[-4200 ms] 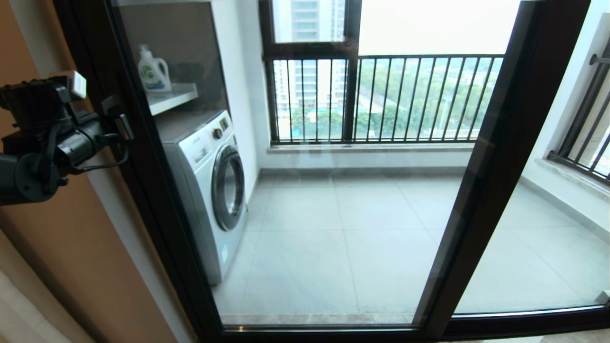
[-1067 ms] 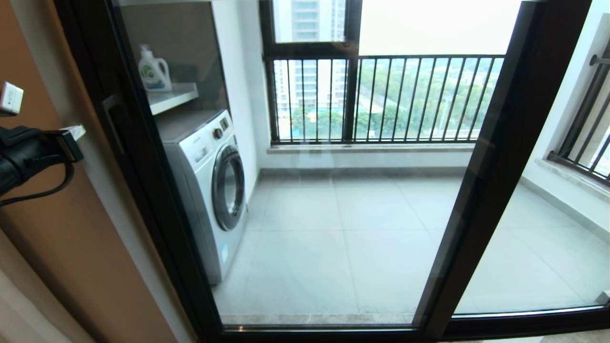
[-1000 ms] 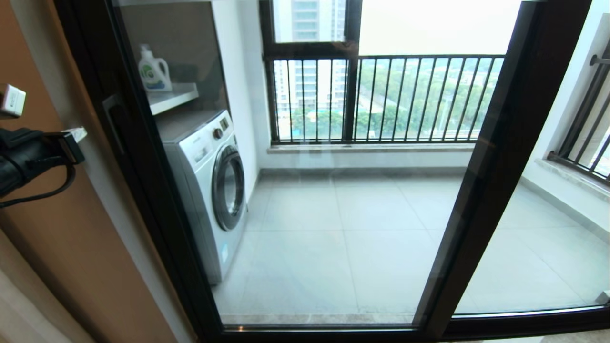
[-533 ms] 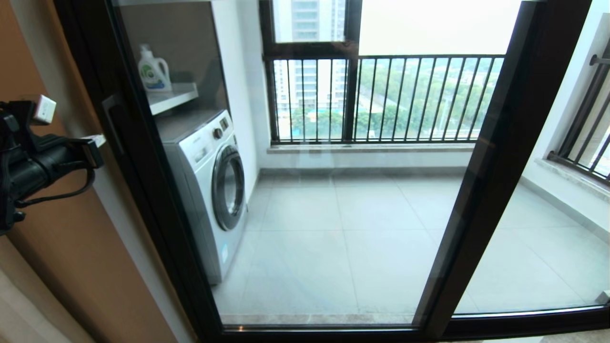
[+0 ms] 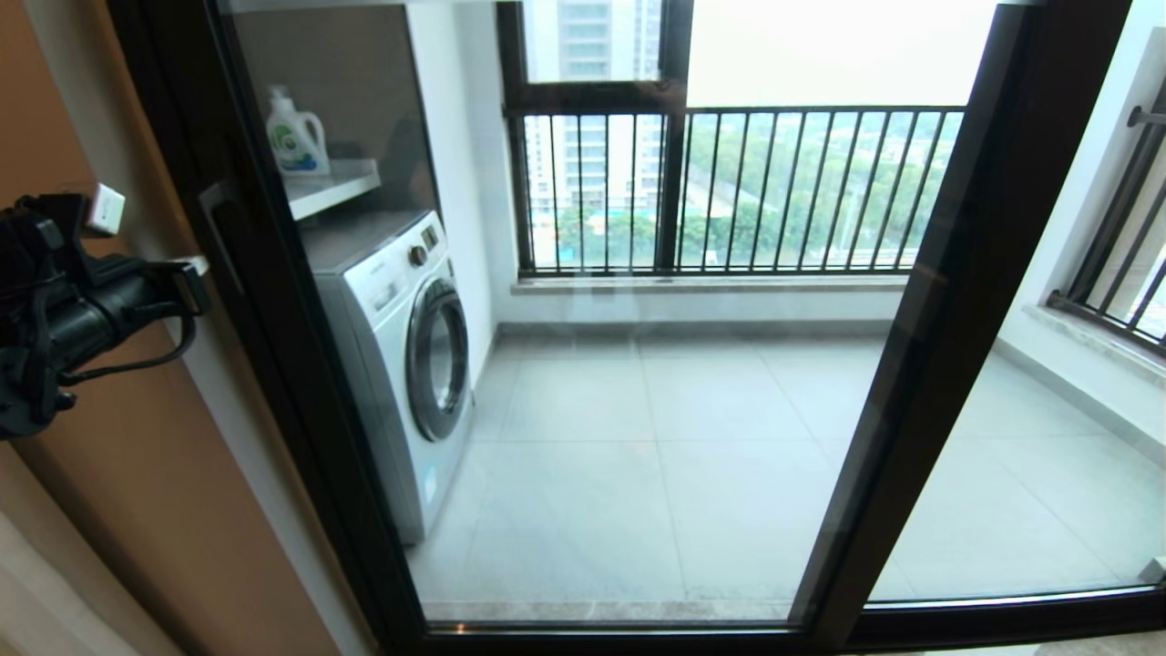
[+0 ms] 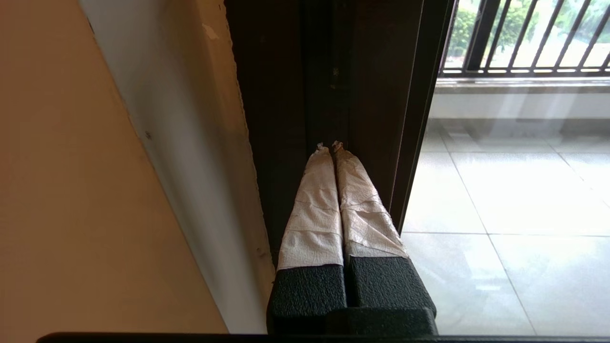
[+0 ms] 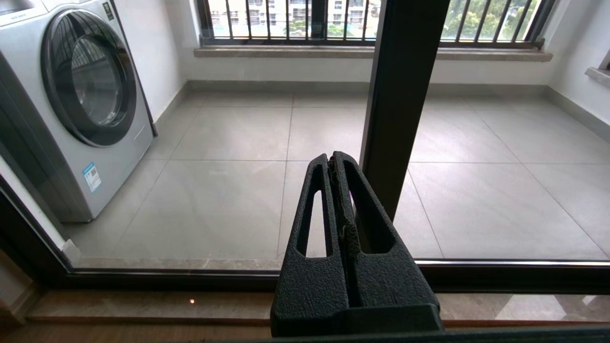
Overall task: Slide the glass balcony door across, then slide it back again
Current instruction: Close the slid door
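Note:
The glass balcony door (image 5: 269, 292) fills the head view, its left upright standing against the wall with the short dark bar handle (image 5: 219, 232) on it. My left gripper (image 5: 194, 271) is at handle height, just left of that upright and a little short of the handle. Its tape-wrapped fingers (image 6: 314, 190) are shut with nothing between them, and their tips point at the door's dark frame (image 6: 333, 71). My right gripper (image 7: 332, 159) is shut and empty, held low in front of the glass; it is out of the head view.
Behind the glass stand a white washing machine (image 5: 401, 355), a shelf with a detergent bottle (image 5: 293, 137) and a black-barred railing (image 5: 729, 191). A second dark upright (image 5: 947, 301) crosses the right side. An orange-tan wall (image 5: 109, 492) lies behind my left arm.
My left gripper, at the handle four seconds ago, had drawn back to the left edge. Over the last second it has moved right again towards the door's upright. The door looks unmoved.

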### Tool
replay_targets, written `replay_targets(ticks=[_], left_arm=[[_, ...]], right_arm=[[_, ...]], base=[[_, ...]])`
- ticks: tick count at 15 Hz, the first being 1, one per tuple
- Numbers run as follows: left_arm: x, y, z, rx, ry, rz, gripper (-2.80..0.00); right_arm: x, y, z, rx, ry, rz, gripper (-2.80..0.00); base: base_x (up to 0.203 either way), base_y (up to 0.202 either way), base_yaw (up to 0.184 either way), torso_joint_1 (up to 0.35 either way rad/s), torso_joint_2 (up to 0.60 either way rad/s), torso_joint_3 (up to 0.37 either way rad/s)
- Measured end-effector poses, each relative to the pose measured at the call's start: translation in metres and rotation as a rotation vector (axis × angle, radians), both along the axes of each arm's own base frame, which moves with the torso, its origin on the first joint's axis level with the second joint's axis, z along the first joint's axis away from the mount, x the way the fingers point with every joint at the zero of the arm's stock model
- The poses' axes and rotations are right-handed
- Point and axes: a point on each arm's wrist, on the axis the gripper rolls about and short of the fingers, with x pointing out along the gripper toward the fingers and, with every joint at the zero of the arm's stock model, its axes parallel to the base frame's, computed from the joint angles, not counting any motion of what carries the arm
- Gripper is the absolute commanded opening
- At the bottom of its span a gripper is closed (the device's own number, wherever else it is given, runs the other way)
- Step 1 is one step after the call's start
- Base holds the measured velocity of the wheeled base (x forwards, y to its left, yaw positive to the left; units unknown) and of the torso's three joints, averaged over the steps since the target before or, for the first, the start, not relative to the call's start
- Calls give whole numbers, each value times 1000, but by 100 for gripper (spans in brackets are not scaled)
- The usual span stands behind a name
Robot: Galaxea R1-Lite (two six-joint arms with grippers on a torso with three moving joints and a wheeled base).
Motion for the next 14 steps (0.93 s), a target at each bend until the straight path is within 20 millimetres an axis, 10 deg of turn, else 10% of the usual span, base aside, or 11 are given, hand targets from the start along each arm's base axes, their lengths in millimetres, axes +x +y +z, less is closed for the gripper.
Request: replay_targets(ticks=[14], left_arm=[[11, -46, 3, 2, -9, -140, -280]], right_arm=[[0, 0, 0, 0, -1, 0, -280]], base=[[0, 0, 0, 0, 0, 0]])
